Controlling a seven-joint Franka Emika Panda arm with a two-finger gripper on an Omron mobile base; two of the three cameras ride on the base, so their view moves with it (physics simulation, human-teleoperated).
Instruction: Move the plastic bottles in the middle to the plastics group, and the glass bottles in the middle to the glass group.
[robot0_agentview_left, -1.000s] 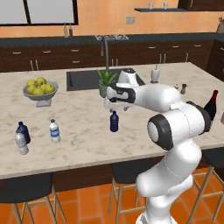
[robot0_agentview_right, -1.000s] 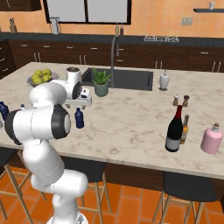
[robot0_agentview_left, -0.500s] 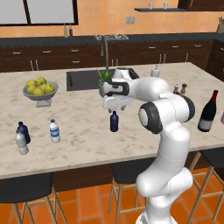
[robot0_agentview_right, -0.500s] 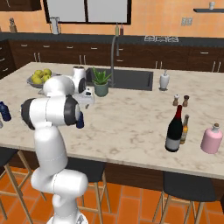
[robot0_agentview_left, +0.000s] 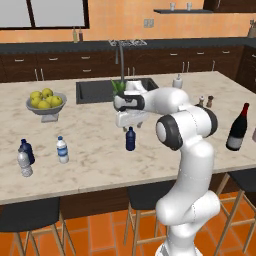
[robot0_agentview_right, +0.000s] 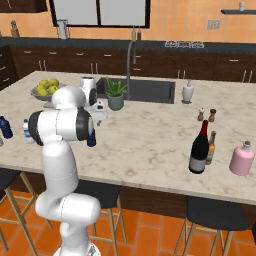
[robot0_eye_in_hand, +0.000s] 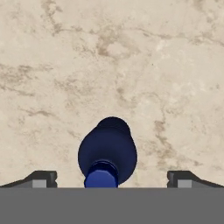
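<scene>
The slim dark blue plastic bottle (robot0_agentview_left: 130, 139) stands mid-counter, and my gripper (robot0_agentview_left: 131, 124) hangs open just above its cap. From the hand view I look straight down on this bottle (robot0_eye_in_hand: 107, 154), with one fingertip (robot0_eye_in_hand: 41, 179) on either side of it and not touching. The clear bottle with blue cap and label (robot0_agentview_left: 62, 149) stands further left. Beyond it is the plastics group, a squat dark blue bottle (robot0_agentview_left: 26, 150) and a greyish clear one (robot0_agentview_left: 24, 164). The tall dark wine bottle (robot0_agentview_left: 237, 129) (robot0_agentview_right: 200, 148) stands at the right, beside the amber glass bottle (robot0_agentview_right: 211, 148).
A bowl of yellow fruit (robot0_agentview_left: 45, 102) sits at the back left, with the sink (robot0_agentview_left: 105, 91), tap and a potted plant (robot0_agentview_right: 115, 95) behind the gripper. Salt and pepper shakers (robot0_agentview_right: 206, 114) and a pink bottle (robot0_agentview_right: 242, 158) stand at the right. Stools line the near counter edge.
The arm has swung its elbow round and the hand has come down and a little left, so that it now hangs over the dark blue bottle. The jaws stayed open.
</scene>
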